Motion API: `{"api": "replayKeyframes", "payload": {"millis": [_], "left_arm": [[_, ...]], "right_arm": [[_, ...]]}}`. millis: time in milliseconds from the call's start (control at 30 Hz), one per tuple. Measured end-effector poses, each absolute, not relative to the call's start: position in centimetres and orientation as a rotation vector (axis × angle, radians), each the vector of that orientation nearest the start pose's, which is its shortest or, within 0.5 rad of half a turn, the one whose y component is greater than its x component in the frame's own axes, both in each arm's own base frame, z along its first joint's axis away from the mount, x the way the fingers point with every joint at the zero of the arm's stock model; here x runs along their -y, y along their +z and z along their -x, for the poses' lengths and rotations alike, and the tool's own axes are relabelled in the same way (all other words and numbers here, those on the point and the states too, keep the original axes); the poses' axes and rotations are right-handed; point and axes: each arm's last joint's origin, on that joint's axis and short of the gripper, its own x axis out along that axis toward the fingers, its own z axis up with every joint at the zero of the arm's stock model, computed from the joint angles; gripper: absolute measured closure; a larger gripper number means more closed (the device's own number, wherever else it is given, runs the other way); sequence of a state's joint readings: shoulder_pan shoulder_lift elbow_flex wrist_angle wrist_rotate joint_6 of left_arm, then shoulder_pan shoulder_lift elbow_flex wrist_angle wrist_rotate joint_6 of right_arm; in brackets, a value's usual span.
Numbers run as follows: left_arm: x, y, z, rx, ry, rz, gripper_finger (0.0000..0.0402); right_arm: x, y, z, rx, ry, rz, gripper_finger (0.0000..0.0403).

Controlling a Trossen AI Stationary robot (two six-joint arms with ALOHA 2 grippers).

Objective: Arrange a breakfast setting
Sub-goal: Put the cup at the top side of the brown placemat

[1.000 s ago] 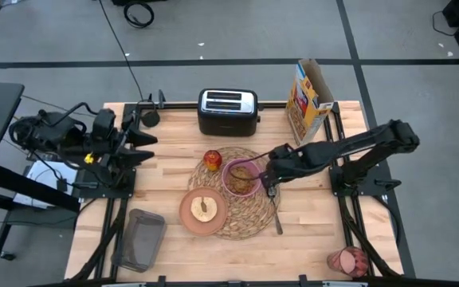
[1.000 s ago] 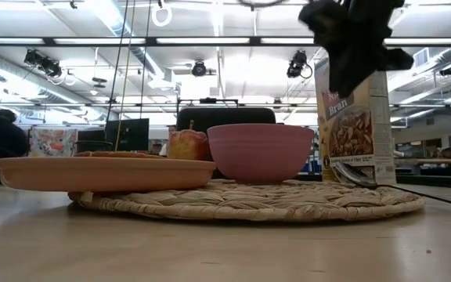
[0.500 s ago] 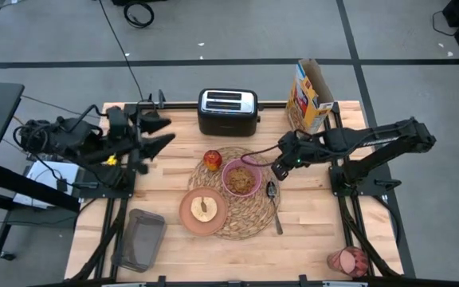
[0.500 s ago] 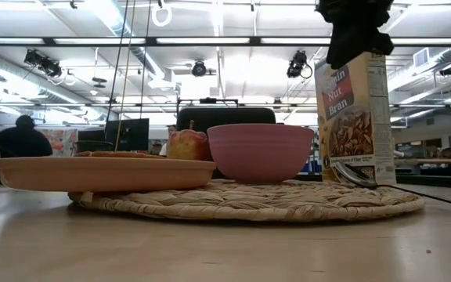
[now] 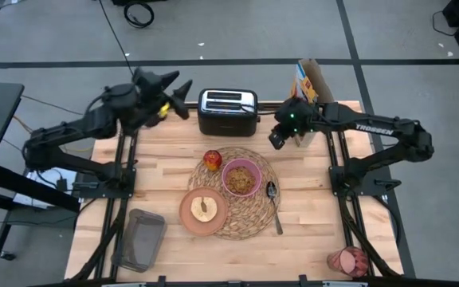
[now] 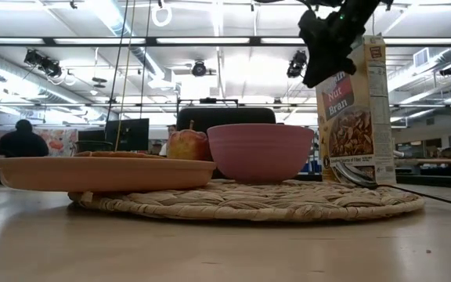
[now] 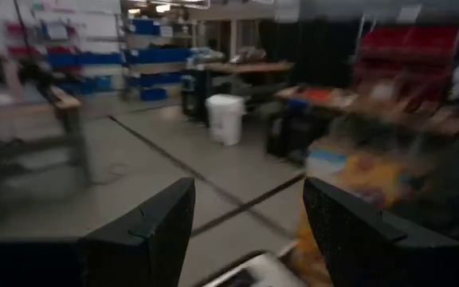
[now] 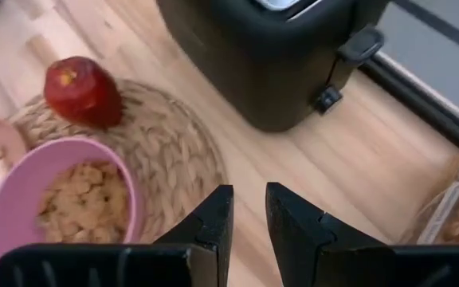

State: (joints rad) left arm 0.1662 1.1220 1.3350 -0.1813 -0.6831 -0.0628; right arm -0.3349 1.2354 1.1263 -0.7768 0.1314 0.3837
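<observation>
From above, the bowl (image 5: 242, 177), plate (image 5: 203, 210), apple (image 5: 212, 159) and spoon (image 5: 273, 203) sit on the placemat (image 5: 257, 209); tumbler (image 5: 347, 261) lies on the counter. Right gripper (image 8: 248, 209) jaws narrow, empty; left gripper (image 7: 245, 219) jaws wide.

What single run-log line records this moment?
left gripper: open, beside black toaster | right gripper: nearly closed, empty, above table | pink bowl: on straw placemat

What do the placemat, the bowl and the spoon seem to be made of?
Placemat: looks like woven straw or similar plant fibre, matte; coiled braids show in the low view.
Bowl: smooth pink, soft sheen; plastic or glazed ceramic, cannot tell which.
Spoon: looks like metal, silvery grey and shiny, with reflections on its bowl.
</observation>
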Motion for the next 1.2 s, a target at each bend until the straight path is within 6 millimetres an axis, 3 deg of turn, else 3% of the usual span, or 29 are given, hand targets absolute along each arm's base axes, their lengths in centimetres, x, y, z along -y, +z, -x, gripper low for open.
{"api": "replayKeyframes", "payload": {"millis": [267, 500, 867, 1200], "left_arm": [[-8.8, 44.5, -24.5, 0.031, 0.958, -0.092, 0.0159], [-11.1, 44.9, -24.3, 0.061, 1.099, -0.160, 0.0159], [-8.9, 44.5, -24.9, -0.009, 1.016, -0.197, 0.0159], [-8.5, 44.4, -24.4, 0.029, 1.045, -0.064, 0.0159]], "right_arm": [[9.7, 32.7, -22.5, -0.703, -0.542, -0.212, 0.0318], [11.0, 33.3, -21.9, -0.702, -0.576, -0.021, 0.0318], [11.6, 33.4, -21.4, -0.707, -0.570, 0.002, 0.0318], [10.6, 34.1, -20.7, -0.663, -0.452, -0.066, 0.0318]]}}
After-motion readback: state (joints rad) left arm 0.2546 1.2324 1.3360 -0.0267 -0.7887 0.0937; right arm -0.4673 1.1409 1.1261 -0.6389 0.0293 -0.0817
